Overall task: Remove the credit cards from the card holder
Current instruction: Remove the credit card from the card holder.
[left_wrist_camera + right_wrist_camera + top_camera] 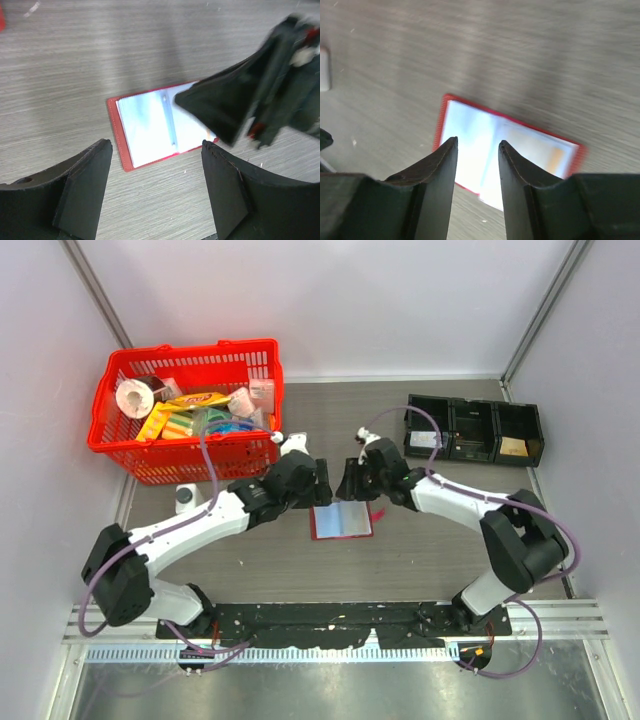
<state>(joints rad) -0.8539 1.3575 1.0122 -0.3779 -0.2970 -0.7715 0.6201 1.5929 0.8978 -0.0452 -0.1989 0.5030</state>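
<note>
Card holder (pixel 342 521) open, grey woodgrain table (pixel 400 562)

The card holder (pixel 341 521) is red, pale blue inside; the table (pixel 430 560) is streaked grey.

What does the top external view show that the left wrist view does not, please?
Only the top external view shows the red basket full of goods and the black compartment tray. Only the left wrist view shows the left gripper with its fingers wide apart, and the centre fold between the pale blue pockets of the card holder. Both views show the card holder lying open on the table, with the right gripper reaching over one edge of it.
</note>
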